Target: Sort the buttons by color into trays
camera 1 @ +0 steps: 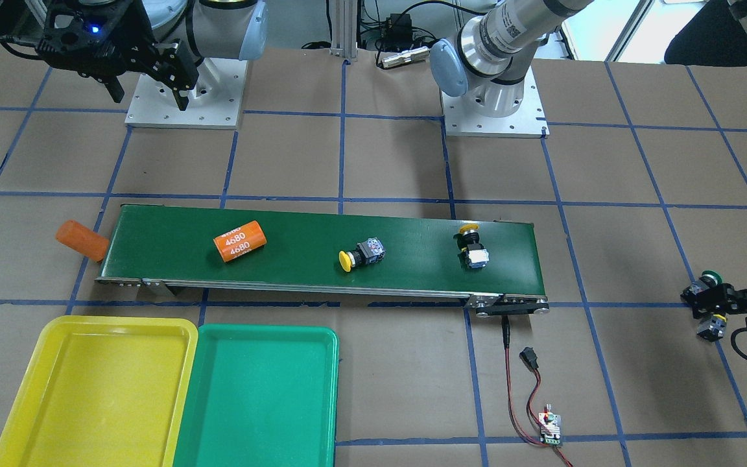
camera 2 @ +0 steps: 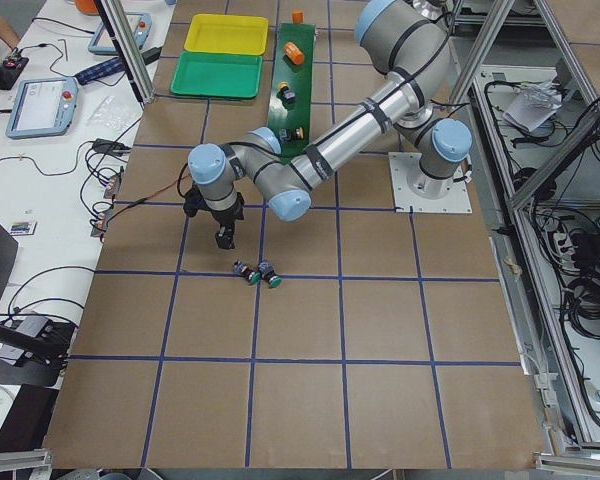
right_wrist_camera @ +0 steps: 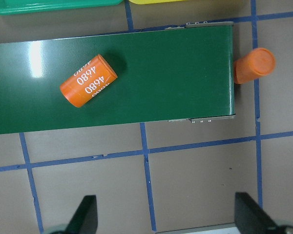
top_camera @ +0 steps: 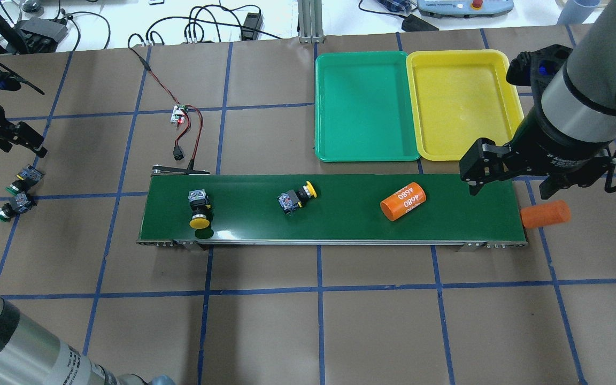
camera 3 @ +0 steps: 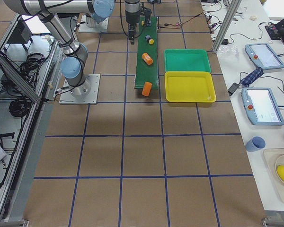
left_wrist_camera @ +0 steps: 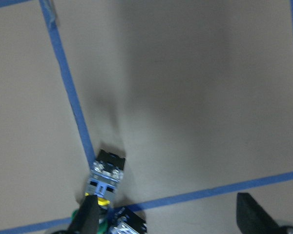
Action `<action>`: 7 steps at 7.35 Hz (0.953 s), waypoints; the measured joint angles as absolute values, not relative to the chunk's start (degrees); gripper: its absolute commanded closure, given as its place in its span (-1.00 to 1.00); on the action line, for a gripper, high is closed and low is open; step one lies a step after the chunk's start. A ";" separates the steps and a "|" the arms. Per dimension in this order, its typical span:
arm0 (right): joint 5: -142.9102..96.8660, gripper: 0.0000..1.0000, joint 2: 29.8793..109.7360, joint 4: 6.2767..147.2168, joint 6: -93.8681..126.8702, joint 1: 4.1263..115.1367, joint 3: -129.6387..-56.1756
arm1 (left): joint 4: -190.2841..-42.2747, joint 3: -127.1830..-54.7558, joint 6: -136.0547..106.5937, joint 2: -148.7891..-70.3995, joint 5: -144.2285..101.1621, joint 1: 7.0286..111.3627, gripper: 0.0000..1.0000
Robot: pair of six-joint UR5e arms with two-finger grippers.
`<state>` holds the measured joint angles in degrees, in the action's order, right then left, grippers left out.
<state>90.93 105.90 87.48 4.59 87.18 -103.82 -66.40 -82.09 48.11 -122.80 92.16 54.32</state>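
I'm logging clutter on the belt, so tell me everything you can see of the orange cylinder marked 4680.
The orange cylinder is short and stubby, smooth-looking, with white 4680 printed more than once along its side. It lies on its side, skewed across the dark-green conveyor belt, towards the belt's end by the yellow tray. Only the belt touches it; the nearest yellow-capped button lies apart, and nothing grips it.
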 measured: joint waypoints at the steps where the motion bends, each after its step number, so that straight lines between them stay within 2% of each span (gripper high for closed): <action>1: 90.88 -1.00 105.92 87.41 5.53 87.20 -103.91 | -64.11 -81.71 50.46 -124.73 92.05 52.64 -1.00; 7: 90.63 -1.00 105.87 87.28 16.82 87.68 -104.14 | -59.58 -79.46 54.63 -129.94 91.56 50.98 -1.00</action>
